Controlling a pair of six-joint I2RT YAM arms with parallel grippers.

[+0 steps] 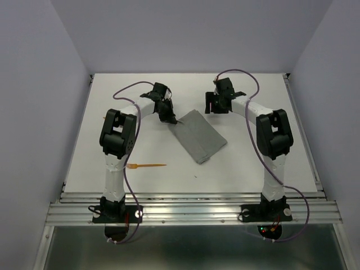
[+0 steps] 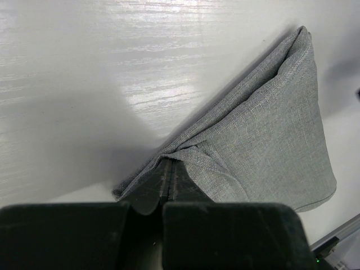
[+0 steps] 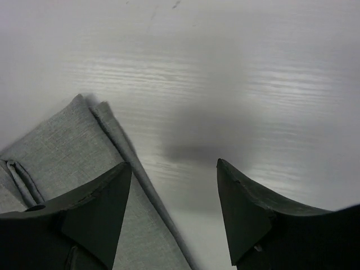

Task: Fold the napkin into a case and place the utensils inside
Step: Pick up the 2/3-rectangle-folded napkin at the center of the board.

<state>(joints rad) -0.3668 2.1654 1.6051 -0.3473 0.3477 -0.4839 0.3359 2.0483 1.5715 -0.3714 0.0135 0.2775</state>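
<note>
The grey napkin lies folded into a slanted oblong at the table's middle. My left gripper is shut on its left corner; in the left wrist view the jaws pinch a bunched edge of the napkin. My right gripper is open just above the napkin's far corner; in the right wrist view the gripper straddles the folded edge of the napkin, one finger over the cloth. One orange fork lies on the table by the left arm. The other utensil is out of view.
The white table has raised walls at the back and sides. An aluminium rail runs along the near edge, carrying both arm bases. Purple cables loop off each arm.
</note>
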